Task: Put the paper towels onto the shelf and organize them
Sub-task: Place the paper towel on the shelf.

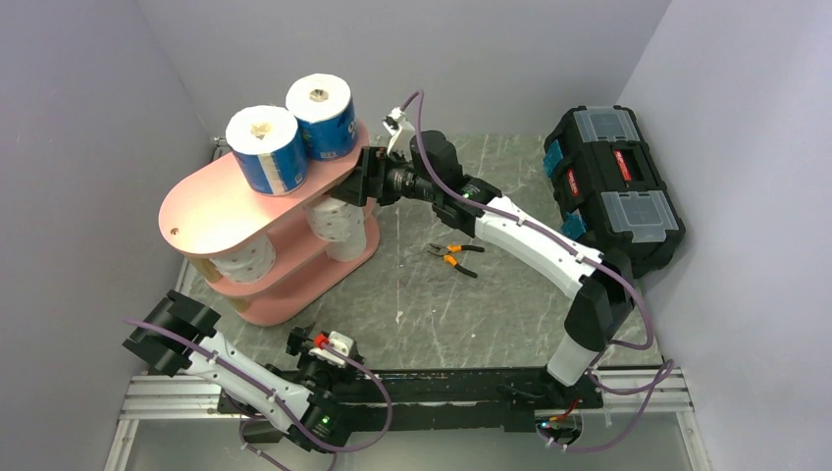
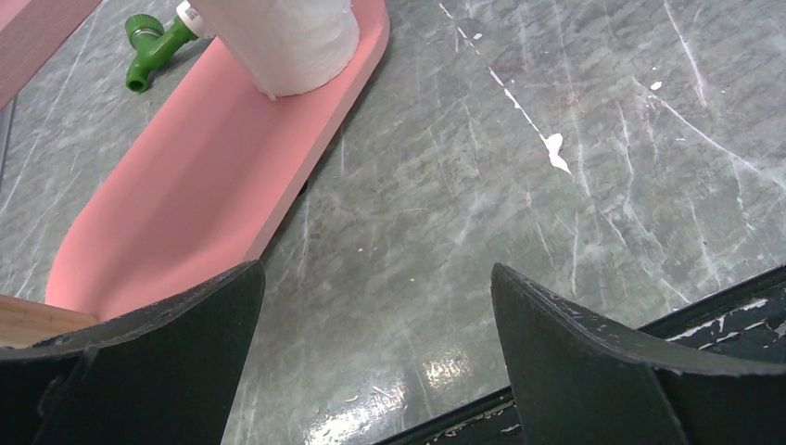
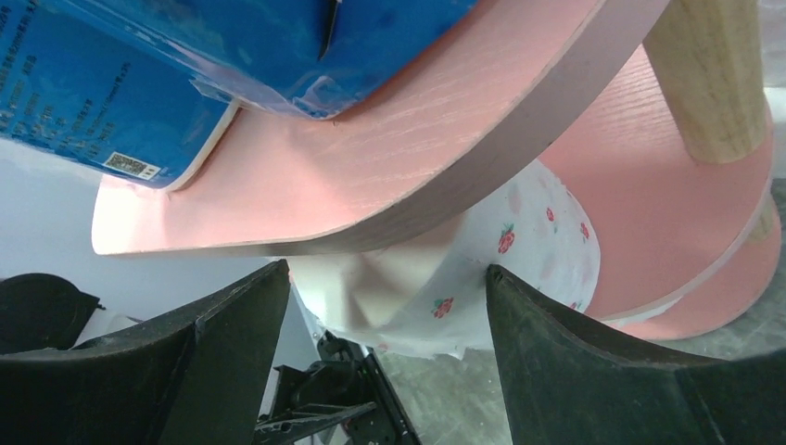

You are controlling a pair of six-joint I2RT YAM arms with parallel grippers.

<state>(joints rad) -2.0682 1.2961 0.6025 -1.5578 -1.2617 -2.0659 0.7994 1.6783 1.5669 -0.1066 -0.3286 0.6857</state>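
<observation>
The pink shelf stands at the table's left. Two blue-wrapped paper towels sit upright on its top board. A speckled roll stands on the middle board's left end. Another flower-speckled roll rests at that board's right end. My right gripper reaches under the top board, open, with its fingertips close beside this roll. A white roll stands on the bottom board. My left gripper hangs open and empty over the table near the shelf's front end.
A black toolbox sits at the right against the wall. Orange-handled pliers lie mid-table under the right arm. A green plastic fitting lies behind the bottom board. Walls close in on the left, back and right.
</observation>
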